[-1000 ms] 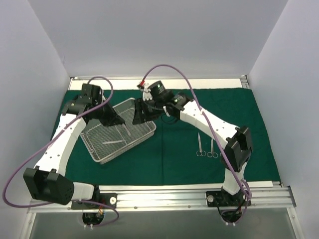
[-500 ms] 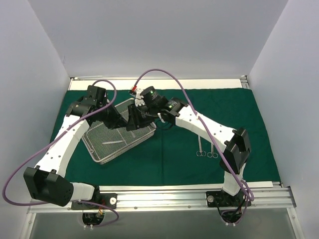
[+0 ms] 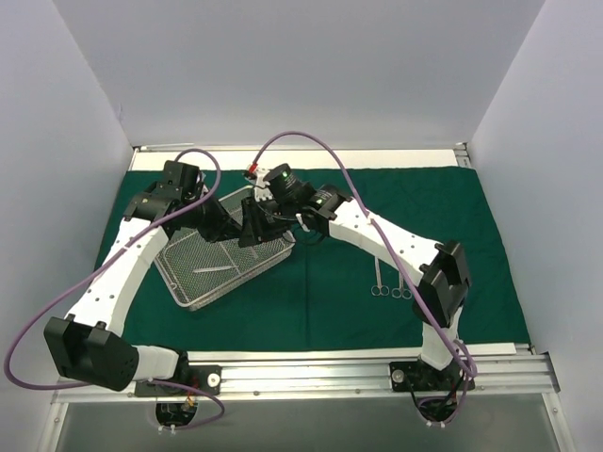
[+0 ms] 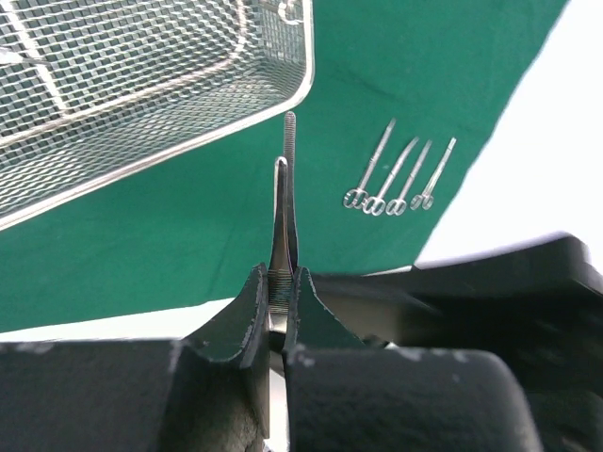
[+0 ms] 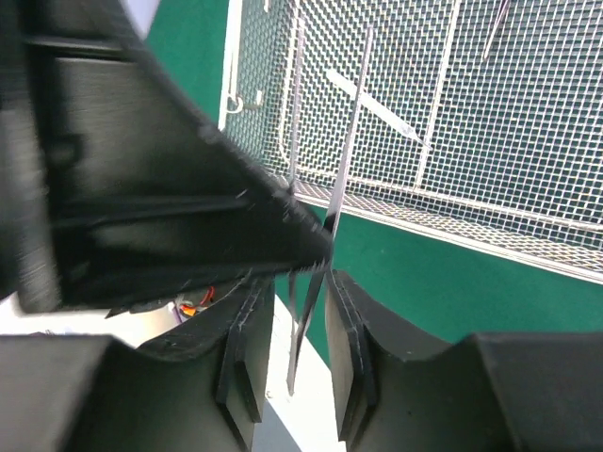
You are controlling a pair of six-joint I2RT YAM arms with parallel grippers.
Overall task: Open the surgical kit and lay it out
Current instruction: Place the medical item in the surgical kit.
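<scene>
- The left gripper (image 4: 280, 279) is pressed together on a pair of slim steel forceps (image 4: 285, 202), pinching them at their ribbed grip. The blades stand straight out past the fingertips.
- The right gripper (image 5: 300, 294) stands spread, one finger on either side of the same forceps. A gap shows on the left-hand side, while the blade lies just beside the other finger. Whether it touches I cannot tell.
- The two grippers meet nose to nose above the far right part of the wire-mesh tray (image 3: 236, 281), and the forceps are held off its floor.
- The tray sits askew on the left half of the dark green cloth (image 3: 320, 301), which is spread flat over the table.
- One slim instrument (image 3: 215, 270) lies on the tray's mesh floor, nearer the arm bases than the grippers.
- A row of ring-handled instruments (image 4: 396, 177) lies side by side on the cloth, well apart from the tray, on the right arm's side.
</scene>
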